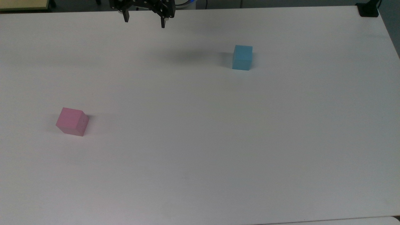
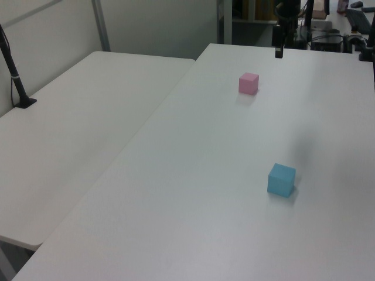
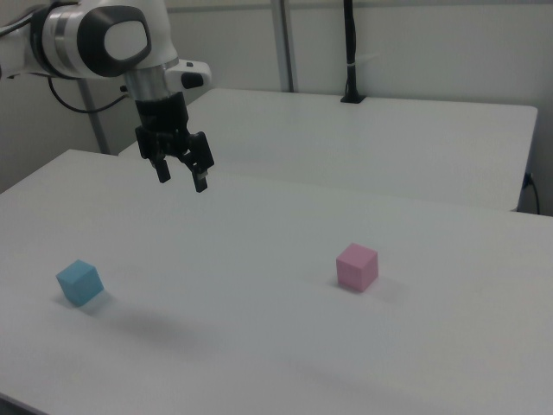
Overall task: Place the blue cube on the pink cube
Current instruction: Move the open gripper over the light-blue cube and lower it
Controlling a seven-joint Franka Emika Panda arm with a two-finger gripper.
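The light-blue cube (image 1: 242, 57) sits on the white table (image 1: 200, 156), toward the top view's upper right; it is also low in the left view (image 2: 282, 180) and at the right view's left (image 3: 79, 282). The pink cube (image 1: 72, 121) rests far from it, at the top view's left, and shows in the left view (image 2: 248, 83) and the right view (image 3: 357, 265). My gripper (image 1: 144, 20) hangs high above the table near its far edge, open, with nothing between its fingers (image 3: 181, 176). It is apart from both cubes.
A second white table (image 2: 76, 134) adjoins this one on the left view's left. A black post (image 3: 350, 52) stands on that table. A black block (image 1: 368, 10) sits at the top view's upper right corner.
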